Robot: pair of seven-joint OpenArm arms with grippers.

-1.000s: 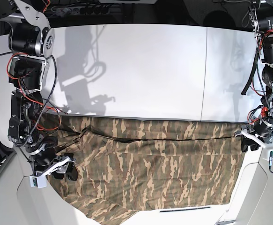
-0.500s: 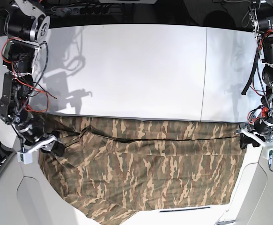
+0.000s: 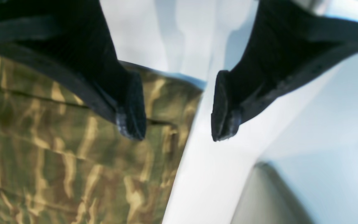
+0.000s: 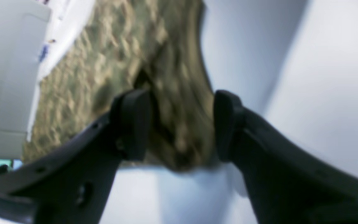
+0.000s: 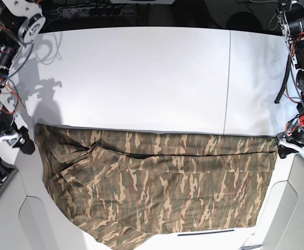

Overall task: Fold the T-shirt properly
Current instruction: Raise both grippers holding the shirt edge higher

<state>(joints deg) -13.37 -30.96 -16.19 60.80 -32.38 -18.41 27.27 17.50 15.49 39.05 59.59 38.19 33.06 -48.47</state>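
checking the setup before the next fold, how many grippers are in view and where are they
2. The right gripper sits off the T-shirt at its top corner on the base view's left, fingers apart. The left gripper is beside the opposite top corner, also open and holding nothing.

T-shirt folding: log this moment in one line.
T-shirt: flat on table | left gripper: open, off its corner | right gripper: open, empty

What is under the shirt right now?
The shirt lies spread on the white table, which shows bare beyond its far edge and both ends. Its near edge runs over the table's front onto the grey panels. Anything beneath the cloth itself is covered.
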